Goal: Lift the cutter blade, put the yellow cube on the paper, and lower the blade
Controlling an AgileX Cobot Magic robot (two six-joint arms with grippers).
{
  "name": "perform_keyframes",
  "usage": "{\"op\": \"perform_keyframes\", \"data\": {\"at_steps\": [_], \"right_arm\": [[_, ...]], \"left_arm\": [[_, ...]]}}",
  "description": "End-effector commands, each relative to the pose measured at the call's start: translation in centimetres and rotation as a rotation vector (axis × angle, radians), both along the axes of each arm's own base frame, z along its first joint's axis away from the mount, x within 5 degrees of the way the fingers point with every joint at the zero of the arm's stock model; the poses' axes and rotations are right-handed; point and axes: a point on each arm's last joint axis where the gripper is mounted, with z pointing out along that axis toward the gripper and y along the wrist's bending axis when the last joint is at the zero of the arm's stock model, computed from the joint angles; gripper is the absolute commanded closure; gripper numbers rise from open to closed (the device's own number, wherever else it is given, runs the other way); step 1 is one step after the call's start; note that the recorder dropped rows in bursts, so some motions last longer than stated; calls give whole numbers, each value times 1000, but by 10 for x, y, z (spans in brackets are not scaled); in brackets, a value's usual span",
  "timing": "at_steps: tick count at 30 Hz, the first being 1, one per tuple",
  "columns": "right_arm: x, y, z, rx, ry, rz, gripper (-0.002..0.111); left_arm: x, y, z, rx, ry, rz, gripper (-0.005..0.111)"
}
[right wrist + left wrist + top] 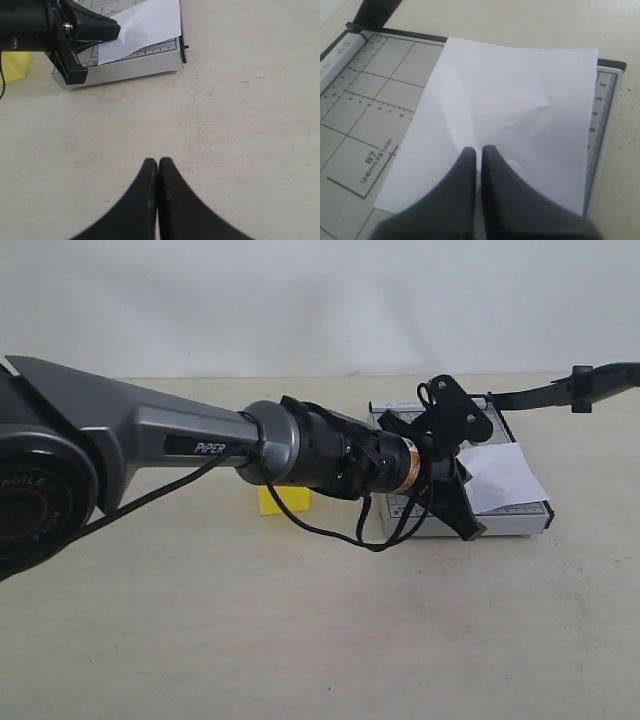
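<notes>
Two tools are in view, both pinched shut. Your left tool (477, 152) hangs with its tips gripping the paper (510, 110), which lies creased on the grey trimmer board (365, 100) and reaches its ruled edge. Your right tool (158, 165) sits over bare table (240, 125), well apart from the board. The cutter blade (560, 388) appears lifted clear of the board, with its handle end towards the far right of the exterior view. The yellow cube (285, 500) rests on the table near the board's left side, partly hidden behind the left arm and not yet on the paper. The cube looks rigid and light, with plain and possibly slick faces, so open a tool wide and take it squarely across two opposite faces. The paper is thin and loose and will likely slide if brushed, so set the cube down without dragging. For lowering, the blade's thick handle end offers the best hold.
</notes>
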Motion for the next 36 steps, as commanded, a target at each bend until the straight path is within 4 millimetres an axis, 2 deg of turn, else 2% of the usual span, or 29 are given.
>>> {"op": "perform_keyframes", "data": {"at_steps": [1,11,18,31,36], "right_arm": [[0,0,-1,-1,-2,0,108],[0,0,-1,-1,-2,0,108],[0,0,-1,-1,-2,0,108],[0,0,-1,-1,0,0,108],[0,0,-1,-1,0,0,108]], "left_arm": [[0,-4,-8,0,4,-19,102],[1,-21,-15,-24,-8,-49,102],[0,-23,-28,-11,8,-54,102],[6,-34,-9,-76,-30,-83,102],[5,-34,-7,-78,-33,-84,102]]}}
